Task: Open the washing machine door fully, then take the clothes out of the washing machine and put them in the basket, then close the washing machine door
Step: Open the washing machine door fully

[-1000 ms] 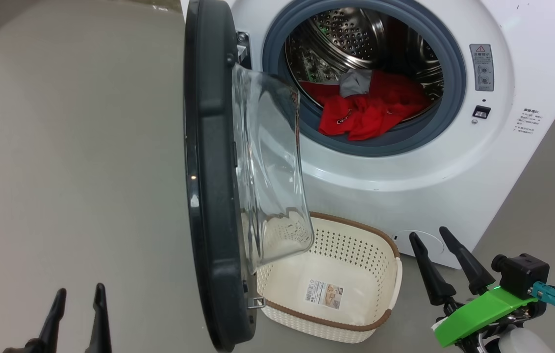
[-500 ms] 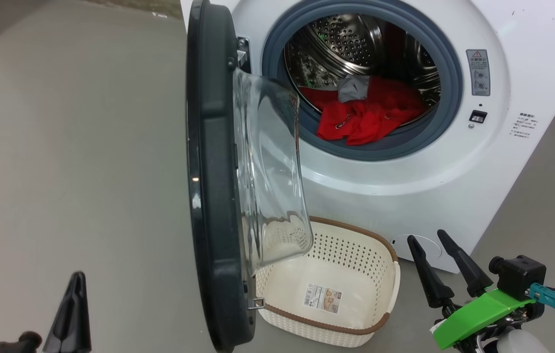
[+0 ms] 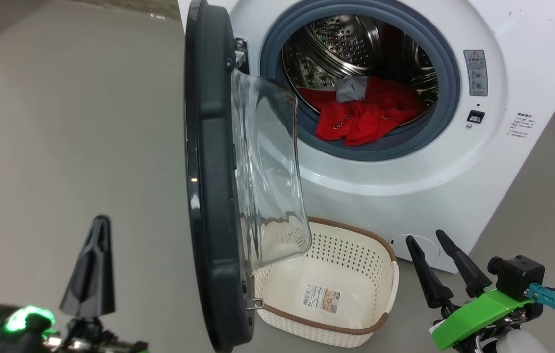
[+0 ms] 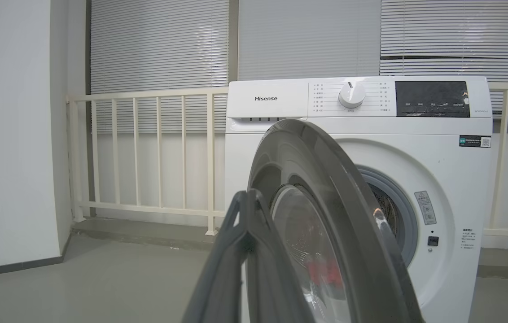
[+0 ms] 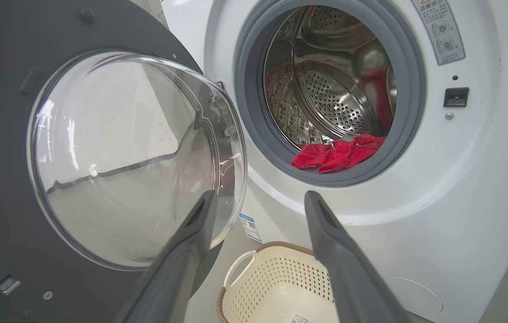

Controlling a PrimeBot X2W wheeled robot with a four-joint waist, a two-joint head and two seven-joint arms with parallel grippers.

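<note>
- Washing machine door (image 3: 211, 186): stands swung out from the washing machine (image 3: 405, 181), hinged at the opening's left side and seen almost edge-on in the head view. Its glass bowl window (image 3: 267, 171) bulges toward the machine.
- Clothes (image 3: 361, 117): a red heap lies at the bottom front of the steel drum (image 3: 351, 44), and its front edge rests on the grey rubber ring (image 3: 451, 83). A small grey piece (image 3: 351, 89) lies on top of the heap.
- Basket (image 3: 351, 226): stands on the floor, close to the foot of the machine's front panel. Its left end is under the door's bowl window. Inside it, a label sticker (image 3: 320, 296) is stuck to the bottom.
- Left gripper (image 3: 92, 264): fingers are pressed together, with nothing between them. It is well above the floor on the door's outer side, apart from the door. In the left wrist view the joined fingers (image 4: 247, 211) point at the door's outer face.
- Right gripper (image 3: 424, 236): fingers are spread, with nothing between them. It is higher than the basket, at its right in the head view, and apart from it. In the right wrist view the fingers (image 5: 326, 224) point toward the drum opening.
</note>
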